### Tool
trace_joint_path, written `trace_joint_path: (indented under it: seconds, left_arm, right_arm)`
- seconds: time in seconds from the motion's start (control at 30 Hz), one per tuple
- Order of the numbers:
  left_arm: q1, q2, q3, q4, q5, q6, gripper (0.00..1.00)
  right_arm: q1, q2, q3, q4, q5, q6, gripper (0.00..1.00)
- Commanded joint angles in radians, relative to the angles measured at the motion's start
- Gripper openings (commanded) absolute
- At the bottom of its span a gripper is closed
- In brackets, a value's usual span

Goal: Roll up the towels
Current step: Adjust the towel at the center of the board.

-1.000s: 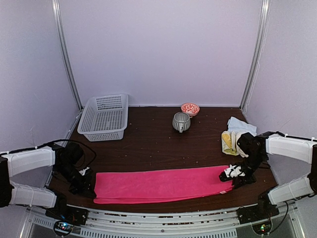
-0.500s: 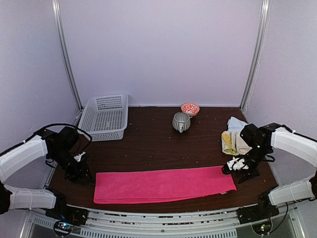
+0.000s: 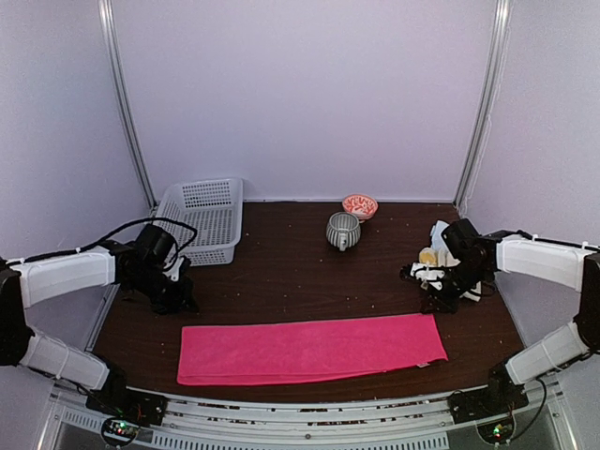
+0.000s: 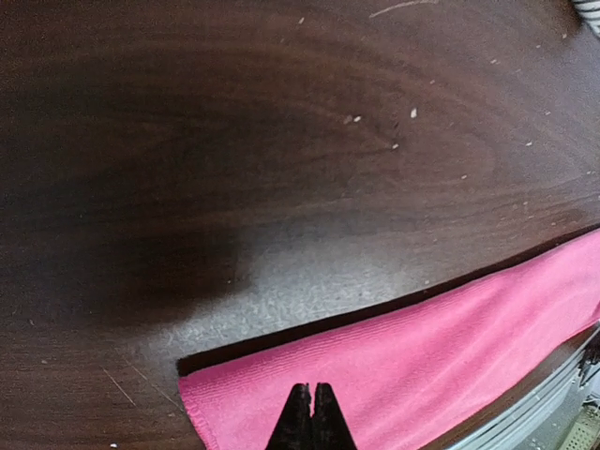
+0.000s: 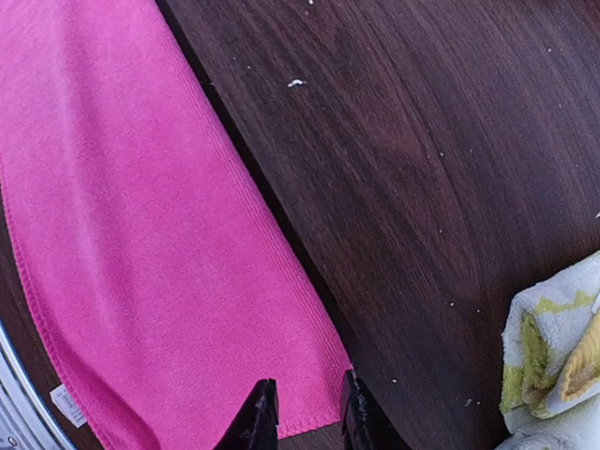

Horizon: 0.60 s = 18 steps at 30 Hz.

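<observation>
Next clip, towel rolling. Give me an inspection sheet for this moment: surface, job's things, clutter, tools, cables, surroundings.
Surface: dark wooden table, pale specks scattered on it.
Job's things: pink towel lies flat as a long folded strip along the near edge, not yet rolled; pile of towels at the right, yellow and cream showing.
Clutter: white basket back left; striped mug and small patterned bowl at the back centre.
Tools: left tool shut, empty, near the pink towel's left end; right tool slightly open, empty, near its right end.
Cables: black cable arcs up beside the basket.
Surroundings: plain pale walls, metal posts in the back corners.
</observation>
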Motion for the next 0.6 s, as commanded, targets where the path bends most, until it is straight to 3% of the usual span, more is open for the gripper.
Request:
trace_joint_path:
  seconds: [0.0, 0.3, 0.57]
  left_arm:
    - [-0.023, 0.036, -0.056, 0.098, -0.053, -0.022, 0.00]
    - [-0.027, 0.090, -0.125, 0.091, -0.108, -0.031, 0.00]
    - [-0.026, 0.150, -0.106, 0.111, -0.246, -0.100, 0.00]
  right_arm:
    - [-0.003, 0.020, -0.036, 0.070, 0.055, 0.088, 0.24]
    - [-0.001, 0.097, -0.098, 0.114, 0.087, 0.092, 0.27]
    - [0.001, 0.200, -0.036, 0.293, 0.234, 0.196, 0.35]
